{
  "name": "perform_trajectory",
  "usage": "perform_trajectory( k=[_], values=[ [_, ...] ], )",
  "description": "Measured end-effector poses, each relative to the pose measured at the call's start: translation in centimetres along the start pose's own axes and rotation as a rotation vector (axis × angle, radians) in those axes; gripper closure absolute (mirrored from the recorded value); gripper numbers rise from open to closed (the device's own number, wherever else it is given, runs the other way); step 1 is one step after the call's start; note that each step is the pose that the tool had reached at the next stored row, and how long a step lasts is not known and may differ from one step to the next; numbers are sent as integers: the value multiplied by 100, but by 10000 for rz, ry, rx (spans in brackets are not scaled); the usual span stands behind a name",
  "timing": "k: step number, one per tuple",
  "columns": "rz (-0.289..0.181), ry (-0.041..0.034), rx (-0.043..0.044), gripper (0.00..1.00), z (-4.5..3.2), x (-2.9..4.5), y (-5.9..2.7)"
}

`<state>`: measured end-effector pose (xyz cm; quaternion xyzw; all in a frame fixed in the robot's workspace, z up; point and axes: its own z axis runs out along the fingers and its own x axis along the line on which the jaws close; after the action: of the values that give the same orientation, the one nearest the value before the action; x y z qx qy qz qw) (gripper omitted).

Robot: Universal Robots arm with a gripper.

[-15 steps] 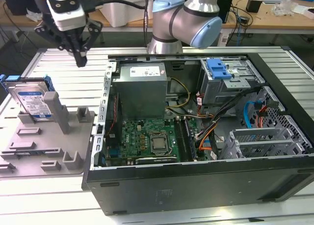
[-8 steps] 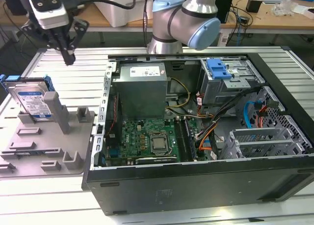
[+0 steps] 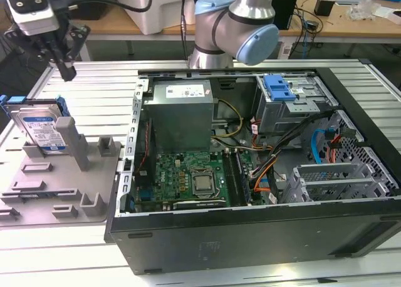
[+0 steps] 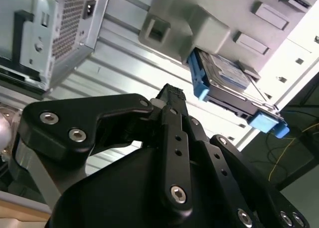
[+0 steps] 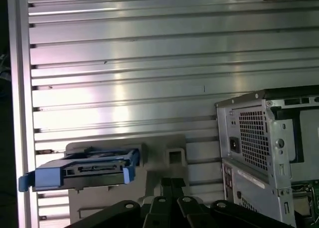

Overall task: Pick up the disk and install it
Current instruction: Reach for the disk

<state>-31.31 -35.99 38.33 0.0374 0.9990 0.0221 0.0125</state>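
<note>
The disk (image 3: 41, 127) is a silver drive with a white-and-blue label in a blue carrier. It stands on edge in a grey holder (image 3: 62, 187) at the exterior view's left. My gripper (image 3: 67, 73) hangs above and slightly right of it, well clear, with its black fingers together and nothing between them. In the second wrist view the fingertips (image 4: 172, 94) point toward the disk (image 4: 227, 73) from a distance. In the first wrist view the disk (image 5: 84, 171) sits on the holder beside the gripper (image 5: 172, 182).
An open computer case (image 3: 250, 237) lies at the centre and right, with a power supply (image 3: 182, 111), a motherboard (image 3: 188, 177) and cables inside. A grey drive cage with a blue tab (image 3: 279, 86) sits at its far right corner. The ribbed metal table (image 3: 94, 86) runs underneath.
</note>
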Motion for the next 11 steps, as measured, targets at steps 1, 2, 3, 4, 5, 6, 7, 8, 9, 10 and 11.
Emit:
perform_trajectory(
  k=[1,2,3,4,5,6,7,8,9,10,11],
  values=[
    [-1,1,1,89,2,56,9],
    [1,1,1,89,4,97,16],
    [1,0,0,89,7,151,25],
    [0,-1,0,89,8,189,31],
    [-1,0,0,89,10,248,40],
    [1,0,0,89,12,292,46],
    [2,1,1,89,14,360,57],
    [0,1,0,89,16,406,63],
    [-1,0,0,89,17,453,69],
    [0,-1,0,89,20,505,77],
    [1,0,1,89,20,544,82]
  ],
)
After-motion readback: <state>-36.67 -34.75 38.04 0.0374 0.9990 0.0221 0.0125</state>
